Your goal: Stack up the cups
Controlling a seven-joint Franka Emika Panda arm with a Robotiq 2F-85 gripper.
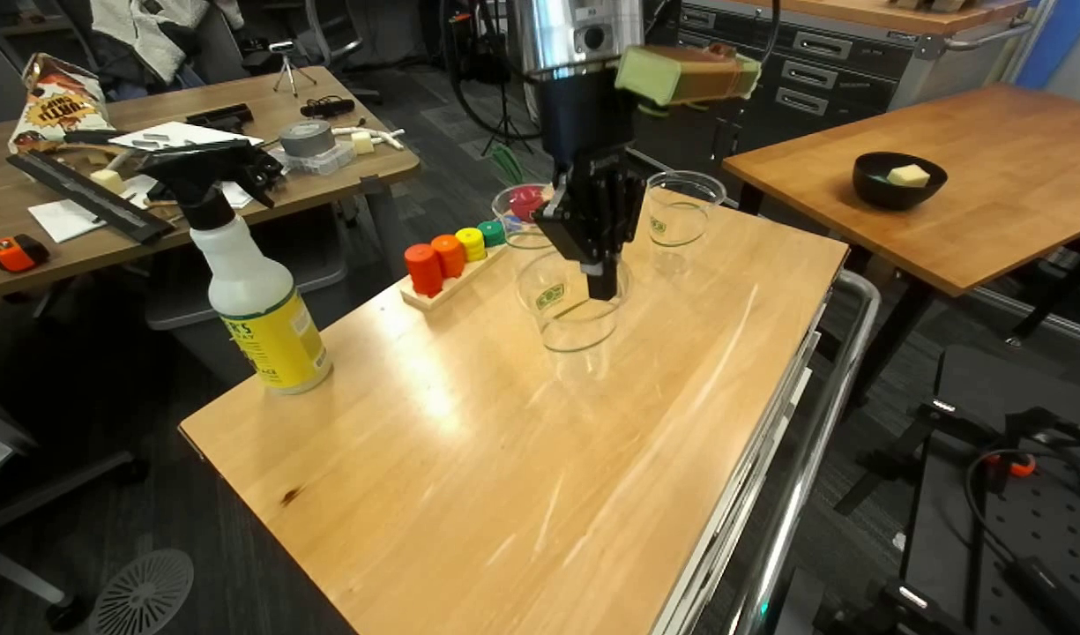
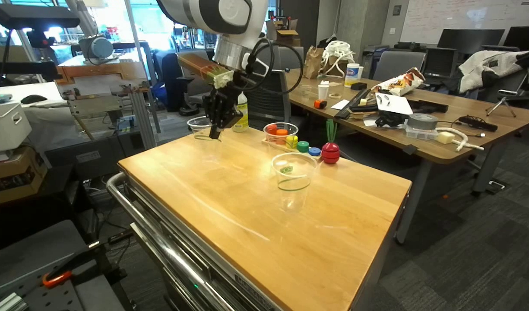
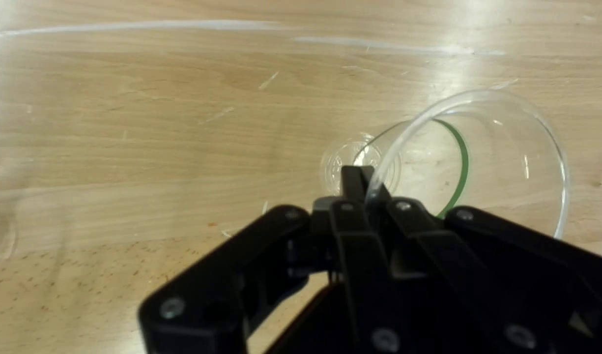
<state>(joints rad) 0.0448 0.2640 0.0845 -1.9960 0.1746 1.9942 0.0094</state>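
Since the hand (image 1: pixel 602 284) is closed on the rim of the nearest cup (image 1: pixel 566 309), the step looks like picking up, with nothing nested. The next move calls for a level lift, then lowering into the cup (image 1: pixel 523 227) by the blocks (image 1: pixel 449 256) or the farthest cup (image 1: pixel 681 219).

"What colour is the arm (image 2: pixel 230 16)?"
"White and black, smoothly rounded, with a silver wrist (image 2: pixel 228 52)."
"And the gripper (image 3: pixel 371 188)?"
"Black and angular, dotted with round silver screws (image 3: pixel 385 339). Black cables (image 2: pixel 271 60) loop beside the wrist."
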